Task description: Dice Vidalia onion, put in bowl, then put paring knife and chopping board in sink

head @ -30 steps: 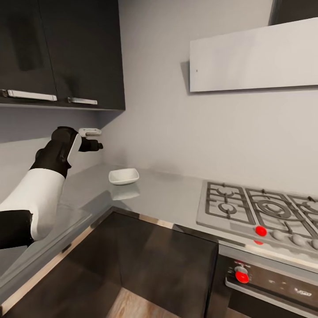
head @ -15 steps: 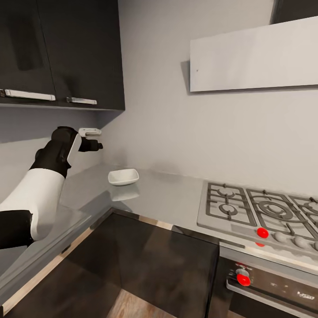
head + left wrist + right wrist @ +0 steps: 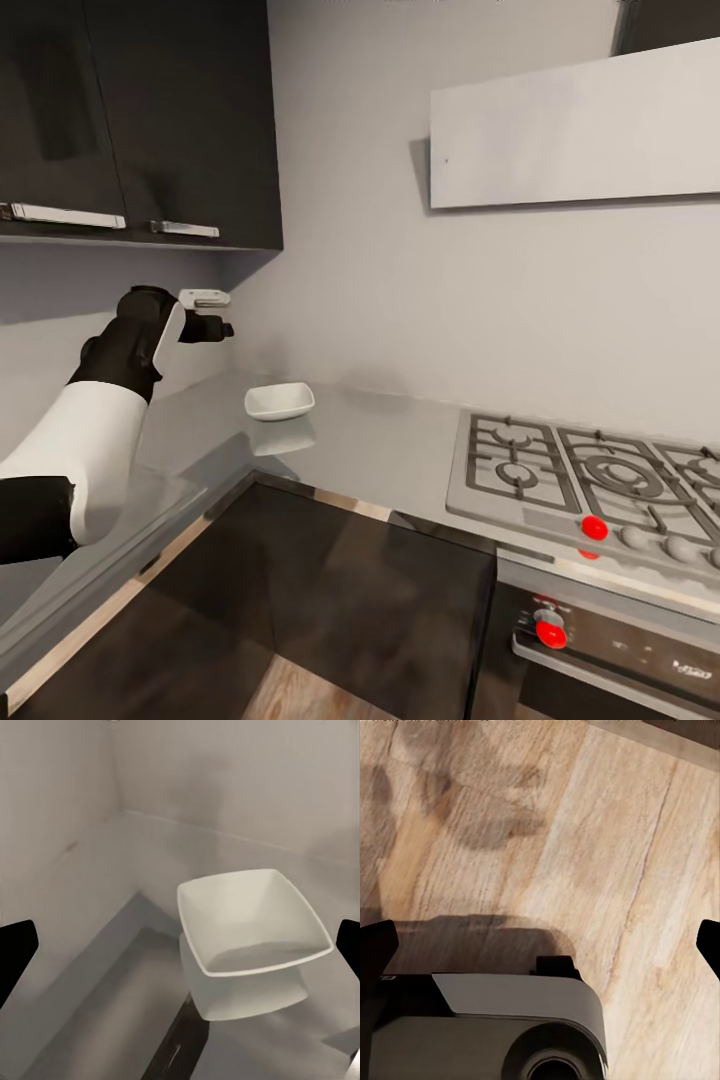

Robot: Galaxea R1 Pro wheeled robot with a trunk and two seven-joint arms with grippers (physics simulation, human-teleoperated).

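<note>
With the left gripper (image 3: 222,329) raised, released and empty at left of the head view above the bowl (image 3: 280,400) on the worktop (image 3: 380,440), and the right gripper (image 3: 540,937) likewise spread over the floor, the step in hand appears to be travel; next, locate the sink.

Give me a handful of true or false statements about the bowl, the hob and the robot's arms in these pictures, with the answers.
1. The bowl is empty. True.
2. The bowl sits on the gas hob. False: it rests on the grey countertop, near the corner, apart from the hob.
3. The left gripper is raised above the countertop, holding nothing. True: in the left wrist view its fingers stand wide apart.
4. The right wrist view looks at the sink. False: it shows the wooden floor.
5. A pot stands on the hob. False: its grates are bare.
</note>
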